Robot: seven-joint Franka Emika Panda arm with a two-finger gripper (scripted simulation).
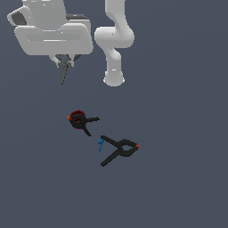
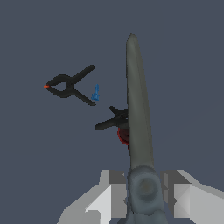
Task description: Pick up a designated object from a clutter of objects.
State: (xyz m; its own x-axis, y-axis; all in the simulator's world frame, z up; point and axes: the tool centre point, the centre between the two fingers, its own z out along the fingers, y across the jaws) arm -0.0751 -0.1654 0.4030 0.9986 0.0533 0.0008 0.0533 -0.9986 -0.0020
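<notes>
The scissors [image 2: 139,113] show dull grey blades, matt and smooth like brushed metal, with no glint. The gripper [image 1: 65,61] and the arm [image 1: 114,40] look like smooth white plastic with a soft sheen. Both spring clamps [image 1: 119,149] [image 1: 81,120] read as matt black plastic with orange-red tips. The small blue piece [image 1: 101,144] looks like plain plastic. The tabletop [image 1: 178,133] is a flat, matt slate-blue surface without texture.
</notes>
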